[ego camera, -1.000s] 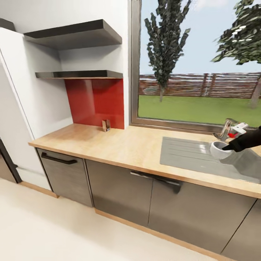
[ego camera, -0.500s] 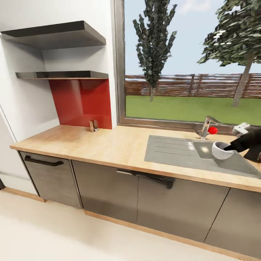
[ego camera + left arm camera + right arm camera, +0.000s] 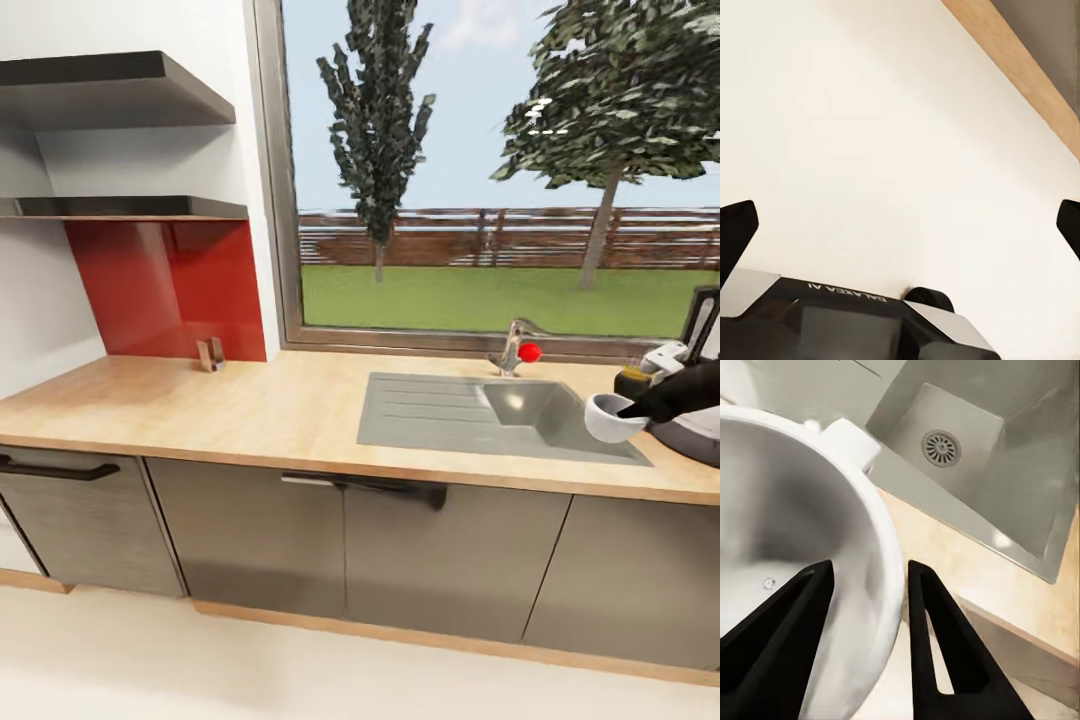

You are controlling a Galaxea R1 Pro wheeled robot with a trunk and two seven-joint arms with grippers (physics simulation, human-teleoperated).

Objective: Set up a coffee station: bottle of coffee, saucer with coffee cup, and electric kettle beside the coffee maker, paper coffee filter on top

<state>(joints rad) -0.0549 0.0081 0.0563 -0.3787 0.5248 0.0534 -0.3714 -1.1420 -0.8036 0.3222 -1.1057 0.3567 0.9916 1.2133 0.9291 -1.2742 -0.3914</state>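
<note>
From the head camera, the right gripper (image 3: 628,408) holds the coffee cup (image 3: 610,418) by its rim, carried above the right end of the grey sink (image 3: 470,415) set in the kitchen countertop (image 3: 250,410). Just behind the arm sits the bottle of coffee (image 3: 633,381), and the coffee maker (image 3: 700,400) stands at the frame's right edge.

The left wrist camera looks down at pale floor (image 3: 870,150); the left gripper (image 3: 900,225) has its fingertips spread wide, grasping nothing.

At the right wrist, one finger (image 3: 776,637) lies inside the cup (image 3: 802,547), the other outside, pinching its wall off to the side of the sink drain (image 3: 942,448).
</note>
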